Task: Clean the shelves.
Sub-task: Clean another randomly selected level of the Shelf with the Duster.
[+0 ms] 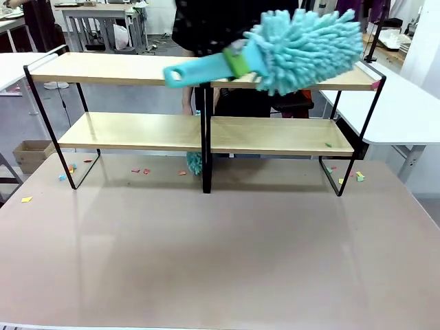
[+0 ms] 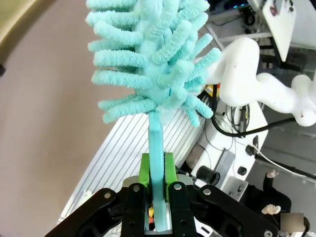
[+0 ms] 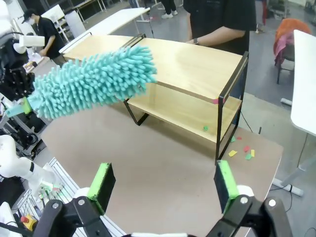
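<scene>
item: shelves, two-tier rack, light wooden boards on a thin black frame; you find it standing on the far half of the beige table, both top boards bare. item: left gripper, fingers clenched on the flat teal handle of a duster, green pads pressed to either side of the handle; the fluffy head points away from the wrist. from the front you see the duster held up in the air on the robot's side of the table, close to the camera, short of the shelves. item: right gripper, fingers released and spread wide, nothing between the green pads, poised above the near part of the table and facing the shelves' end. item: paper scraps, small and coloured, scattered on the table under and beside the rack; one green scrap lies on the lower board. item: second teal fluffy piece, below the lower board by the middle post. item: person, in black, standing behind the shelves.
</scene>
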